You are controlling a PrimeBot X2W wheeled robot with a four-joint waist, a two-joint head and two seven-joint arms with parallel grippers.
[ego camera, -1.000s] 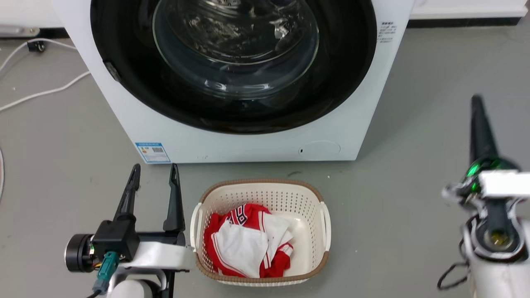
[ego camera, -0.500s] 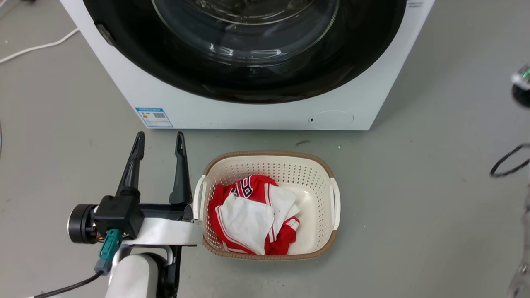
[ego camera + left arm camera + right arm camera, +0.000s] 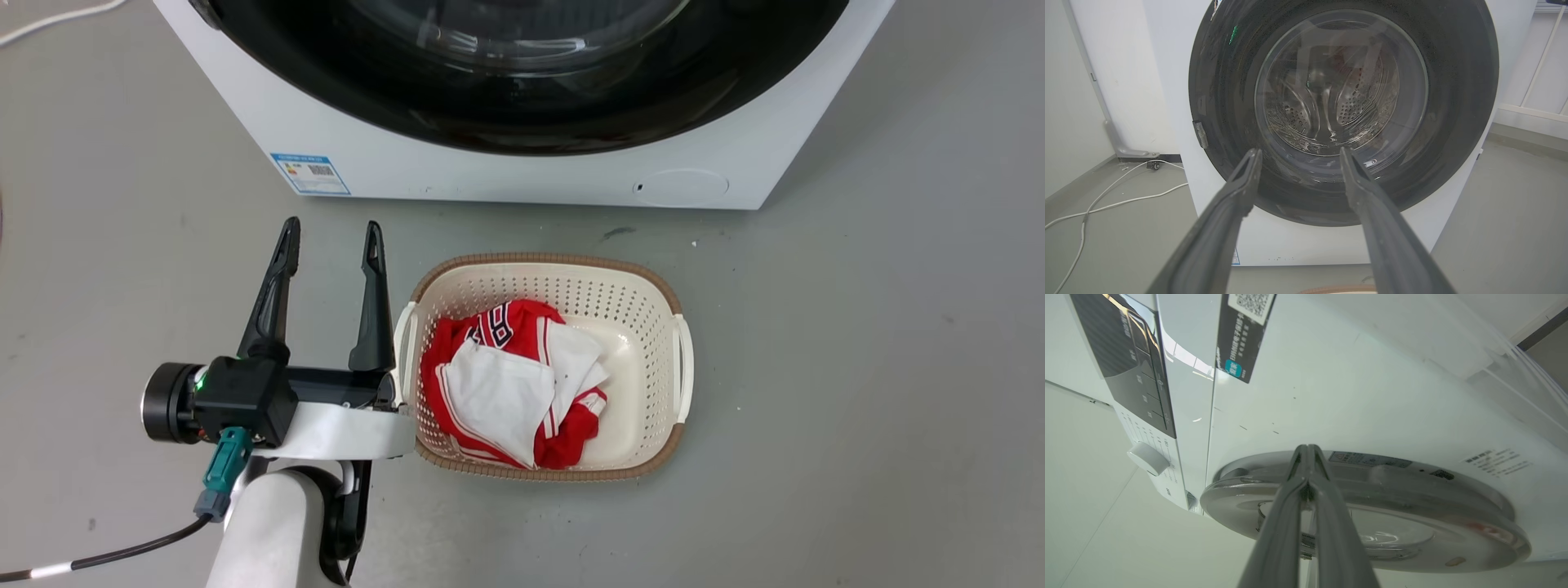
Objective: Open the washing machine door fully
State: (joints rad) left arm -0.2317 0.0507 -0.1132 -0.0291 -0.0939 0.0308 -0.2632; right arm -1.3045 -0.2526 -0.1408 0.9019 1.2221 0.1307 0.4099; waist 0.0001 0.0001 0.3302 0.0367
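Note:
The washing machine door (image 3: 571, 122) is a glossy black round panel with a clear glass bowl, lying flat against the white machine (image 3: 490, 175). In the left wrist view the door (image 3: 1453, 102) faces me whole, drum visible through its glass. My left gripper (image 3: 332, 233) hovers low over the floor before the machine's left part, open and empty; its tips (image 3: 1299, 152) point at the lower glass. From the side, the right wrist view shows the door (image 3: 1412, 506) edge-on, with my right gripper (image 3: 1308, 451) shut, empty, tips near its rim.
A cream laundry basket (image 3: 678, 359) holding red and white clothes (image 3: 506, 376) stands on the grey floor just right of my left gripper. A white cable (image 3: 1106, 200) trails on the floor left of the machine. The control panel (image 3: 1135, 367) and knob (image 3: 1147, 457) sit beside the door.
The head camera has shifted, so the machine slid up the picture and the basket with it. My right arm has left the head view. The left gripper stays open.

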